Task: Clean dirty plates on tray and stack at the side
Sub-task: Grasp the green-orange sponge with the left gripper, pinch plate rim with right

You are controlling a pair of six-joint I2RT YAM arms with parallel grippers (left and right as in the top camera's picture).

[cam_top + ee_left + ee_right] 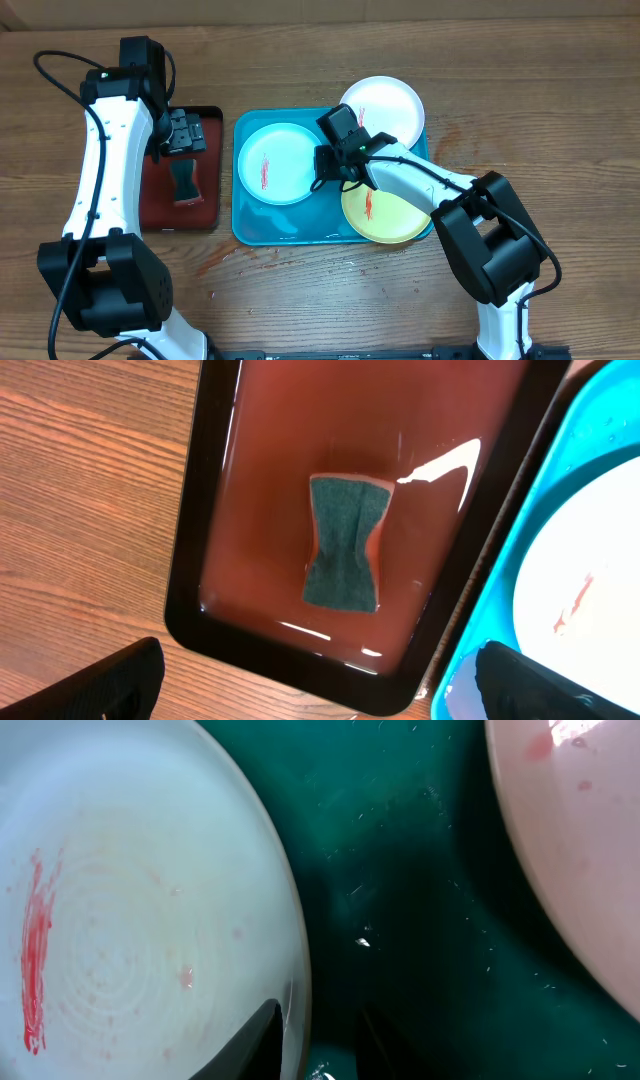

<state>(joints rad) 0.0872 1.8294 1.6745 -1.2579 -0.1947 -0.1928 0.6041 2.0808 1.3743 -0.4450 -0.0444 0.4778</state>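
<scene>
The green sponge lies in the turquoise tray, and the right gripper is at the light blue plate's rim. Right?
No: the green sponge lies in the dark red tray, as the left wrist view shows. The right gripper is at the light blue plate's rim.

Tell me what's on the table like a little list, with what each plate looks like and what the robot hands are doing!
turquoise tray: holds all three plates
light blue plate: left part of tray, red smear
white plate: far right corner, small reddish spots
yellow-green plate: near right corner, red smear, partly under the right arm
sponge: lying in the dark red tray beside the turquoise one
left gripper: open, above the sponge
right gripper: closing, fingers either side of the light blue plate's rim
stack at the side: none yet
</scene>
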